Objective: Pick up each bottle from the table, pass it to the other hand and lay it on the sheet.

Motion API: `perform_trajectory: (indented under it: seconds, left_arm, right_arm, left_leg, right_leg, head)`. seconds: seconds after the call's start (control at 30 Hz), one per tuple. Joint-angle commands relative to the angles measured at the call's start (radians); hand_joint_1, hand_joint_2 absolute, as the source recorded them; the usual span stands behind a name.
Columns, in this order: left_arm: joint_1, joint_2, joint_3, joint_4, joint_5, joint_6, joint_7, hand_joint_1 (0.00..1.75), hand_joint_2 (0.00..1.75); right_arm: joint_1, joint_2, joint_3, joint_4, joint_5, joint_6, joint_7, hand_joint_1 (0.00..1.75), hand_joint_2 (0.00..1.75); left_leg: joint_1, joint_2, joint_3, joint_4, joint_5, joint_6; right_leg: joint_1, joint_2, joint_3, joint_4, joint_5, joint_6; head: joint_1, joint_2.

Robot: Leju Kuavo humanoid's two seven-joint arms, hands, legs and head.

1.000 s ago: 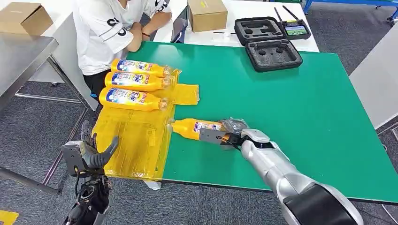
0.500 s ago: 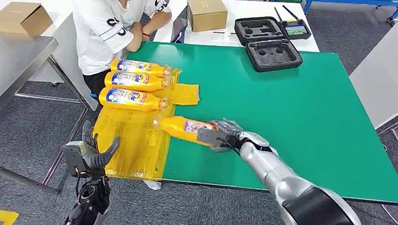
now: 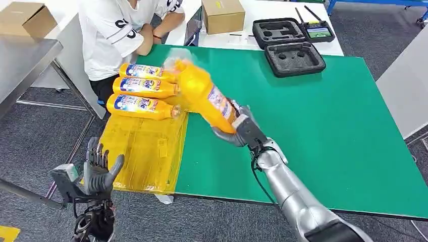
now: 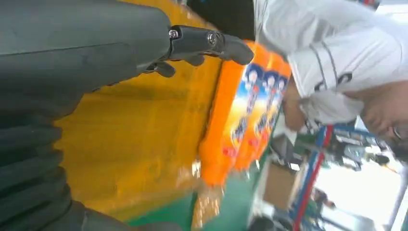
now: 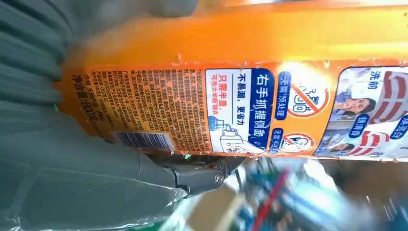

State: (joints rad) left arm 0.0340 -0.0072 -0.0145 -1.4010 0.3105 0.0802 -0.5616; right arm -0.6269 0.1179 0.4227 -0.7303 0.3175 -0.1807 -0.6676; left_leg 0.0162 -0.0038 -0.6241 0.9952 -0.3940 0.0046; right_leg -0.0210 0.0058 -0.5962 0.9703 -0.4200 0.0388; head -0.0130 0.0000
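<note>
A: Where is the bottle (image 3: 206,96) at this moment?

B: In the middle of the head view, a little above center. It is off the table (image 3: 323,111), tilted, with the cap end toward the upper left. The right hand (image 3: 241,130) grips it at the base end; in the right wrist view the thumb and fingers (image 5: 202,177) wrap the body beside the label.

A: And the left hand (image 3: 98,169)?

B: Lower left of the frame, holding nothing, fingers apart and pointing up, beside the near edge of the yellow sheet (image 3: 146,146).

A: How will the bottle handle, you think?

B: It looks full, so I judge it rather heavy. The plastic is smooth and the label is glossy, so it may slip. It seems stiff enough and not fragile. The left hand should take the free middle of the body, not the narrow neck.

A: What else is there?

B: Three bottles (image 3: 144,88) lie side by side on the sheet at upper left. A person in a white shirt (image 3: 113,33) sits behind them.
</note>
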Motion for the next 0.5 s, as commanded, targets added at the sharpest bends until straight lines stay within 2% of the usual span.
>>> perform_trajectory:
  seconds: [0.03, 0.1, 0.13, 0.17, 0.3, 0.33, 0.37, 0.4, 0.5]
  left_arm:
    - [0.076, -0.001, -0.164, -0.141, -0.009, -0.113, 0.073, 0.0, 1.75]
    - [0.058, 0.005, -0.23, -0.129, -0.023, -0.141, 0.086, 0.0, 1.75]
    - [0.055, -0.001, -0.239, -0.128, -0.022, -0.141, 0.086, 0.0, 1.75]
    - [0.04, 0.005, -0.265, -0.122, -0.037, -0.148, 0.085, 0.0, 1.75]
    - [-0.071, 0.006, -0.365, -0.024, -0.049, -0.149, 0.101, 0.0, 1.75]
    - [-0.076, 0.004, -0.367, -0.019, -0.048, -0.148, 0.101, 0.0, 1.75]
    - [-0.08, 0.003, -0.368, -0.011, -0.047, -0.147, 0.101, 0.0, 1.75]
    - [-0.091, 0.005, -0.378, 0.003, -0.042, -0.149, 0.101, 0.0, 1.75]
    - [-0.109, 0.002, -0.391, 0.027, -0.036, -0.156, 0.103, 0.0, 1.75]
  right_arm:
    - [0.121, 0.018, -0.012, -0.073, -0.07, -0.036, -0.031, 1.75, 1.75]
    - [0.137, 0.043, 0.022, -0.047, -0.092, -0.005, -0.031, 1.75, 1.75]
    - [0.145, 0.051, 0.03, -0.048, -0.088, -0.016, -0.031, 1.75, 1.75]
    - [0.149, 0.062, 0.051, -0.03, -0.091, -0.001, -0.031, 1.75, 1.75]
    - [0.184, 0.13, 0.158, 0.022, -0.066, -0.013, -0.031, 1.75, 1.75]
    - [0.189, 0.134, 0.161, 0.023, -0.063, -0.018, -0.031, 1.75, 1.75]
    - [0.191, 0.138, 0.164, 0.024, -0.061, -0.025, -0.031, 1.75, 1.75]
    - [0.185, 0.137, 0.194, 0.042, -0.027, -0.039, -0.031, 1.75, 1.75]
    - [0.195, 0.149, 0.196, 0.052, -0.027, -0.029, -0.031, 1.75, 1.75]
  left_leg:
    - [0.0, -0.001, 0.003, 0.0, -0.002, 0.0]
    - [0.001, -0.001, 0.007, 0.001, -0.005, 0.0]
    - [0.0, -0.001, 0.003, -0.001, -0.001, 0.0]
    - [0.001, -0.001, 0.004, 0.0, -0.003, 0.0]
    - [0.001, -0.002, 0.003, -0.001, -0.002, 0.0]
    - [0.0, -0.002, 0.003, -0.001, -0.001, -0.001]
    - [0.002, -0.003, 0.008, 0.0, -0.004, 0.0]
    - [0.001, -0.002, 0.004, -0.001, -0.001, 0.0]
    - [0.001, -0.001, 0.005, -0.002, -0.002, 0.0]
  right_leg:
    - [0.001, -0.002, 0.004, -0.001, -0.001, -0.001]
    - [0.002, -0.002, 0.009, -0.001, -0.004, -0.003]
    - [0.0, -0.002, 0.003, -0.001, -0.001, -0.001]
    - [0.001, -0.002, 0.005, -0.001, -0.002, -0.002]
    - [0.001, -0.002, 0.004, -0.001, -0.002, -0.002]
    - [0.001, -0.002, 0.003, -0.001, -0.001, -0.001]
    - [0.002, -0.004, 0.009, -0.001, -0.004, -0.004]
    - [0.001, -0.002, 0.004, -0.001, -0.002, -0.002]
    - [0.001, -0.001, 0.005, -0.001, -0.002, -0.002]
  head:
    - [0.0, 0.0]
    - [0.0, 0.0]
    - [0.0, 0.0]
    - [0.0, 0.0]
    - [0.0, 0.0]
    - [0.0, 0.0]
    - [0.0, 0.0]
    - [0.0, 0.0]
    - [0.0, 0.0]
